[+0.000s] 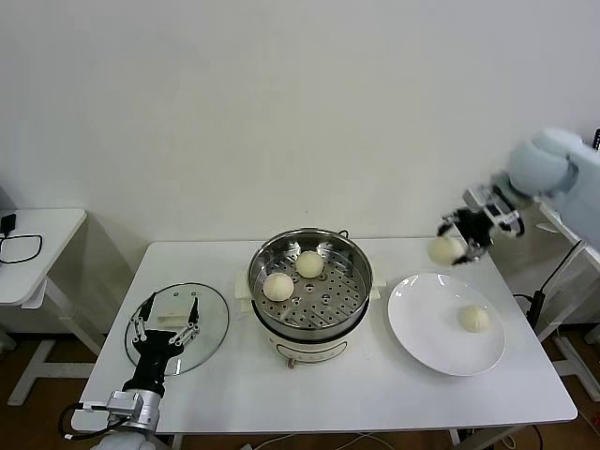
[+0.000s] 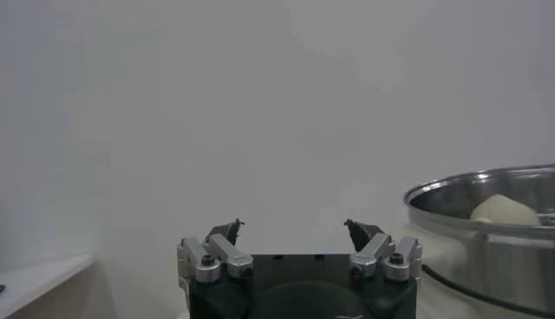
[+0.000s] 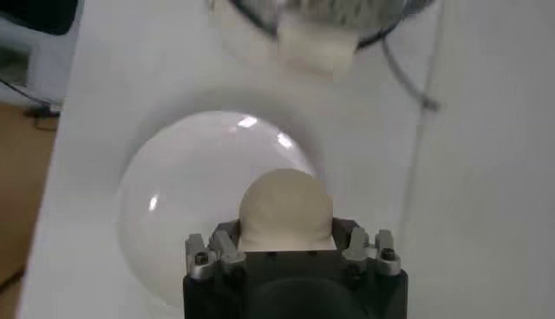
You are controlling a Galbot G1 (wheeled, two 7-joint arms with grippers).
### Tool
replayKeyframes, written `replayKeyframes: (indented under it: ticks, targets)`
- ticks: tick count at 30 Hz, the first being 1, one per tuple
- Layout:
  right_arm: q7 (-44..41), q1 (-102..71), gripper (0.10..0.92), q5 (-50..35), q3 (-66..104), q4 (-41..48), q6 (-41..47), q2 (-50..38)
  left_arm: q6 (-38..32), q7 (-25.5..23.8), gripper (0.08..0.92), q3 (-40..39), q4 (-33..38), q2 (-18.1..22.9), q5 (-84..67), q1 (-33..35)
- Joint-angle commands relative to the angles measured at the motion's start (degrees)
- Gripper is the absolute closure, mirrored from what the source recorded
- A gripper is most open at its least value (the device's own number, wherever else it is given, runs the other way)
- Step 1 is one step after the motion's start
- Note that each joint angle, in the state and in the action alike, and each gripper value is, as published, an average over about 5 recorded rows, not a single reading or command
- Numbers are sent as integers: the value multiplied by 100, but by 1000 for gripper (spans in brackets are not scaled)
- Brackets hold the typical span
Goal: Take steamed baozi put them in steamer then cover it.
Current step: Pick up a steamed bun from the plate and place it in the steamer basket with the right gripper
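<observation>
Two baozi point(image 1: 278, 286) point(image 1: 310, 263) lie on the perforated tray of the steel steamer point(image 1: 349, 258) at the table's middle. My right gripper point(image 1: 452, 246) is shut on a third baozi point(image 3: 285, 206), held in the air above the far rim of the white plate point(image 1: 422, 319). One more baozi point(image 1: 473, 319) rests on that plate. The glass cover point(image 1: 214, 328) with its white handle lies flat left of the steamer. My left gripper point(image 1: 165, 325) hovers open over the cover; in its wrist view the gripper point(image 2: 295, 229) holds nothing, with the steamer point(image 2: 486, 251) off to one side.
A small white side table point(image 1: 37, 253) with a black cable stands at the far left. The steamer's cable point(image 3: 408, 78) runs off the table's back edge right behind it. A white wall backs the table. Bare tabletop point(image 1: 375, 394) lies along the front edge.
</observation>
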State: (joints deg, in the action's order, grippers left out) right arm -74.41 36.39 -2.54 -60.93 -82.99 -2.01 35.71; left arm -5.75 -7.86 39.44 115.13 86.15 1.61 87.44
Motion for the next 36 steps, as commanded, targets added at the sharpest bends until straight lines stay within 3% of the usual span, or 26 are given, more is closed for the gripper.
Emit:
replayKeyframes:
  ticks: [1, 8, 19, 36]
  targets:
    - [568, 1520, 326, -287, -1160, -356, -1856, 1194, 3, -5, 177, 29, -24, -19, -1, -7]
    - [948, 1168, 321, 471, -1375, -422, -2782, 2143, -1, -26, 177, 176, -38, -40, -33, -11]
    - [1421, -192, 321, 1264, -1287, -526, -2985, 2282, -18, -54, 177, 277, -160, -36, -58, -40]
    - [1503, -656, 321, 1376, -1225, -335, -3013, 2635, -45, -68, 177, 314, -266, -43, -56, -68]
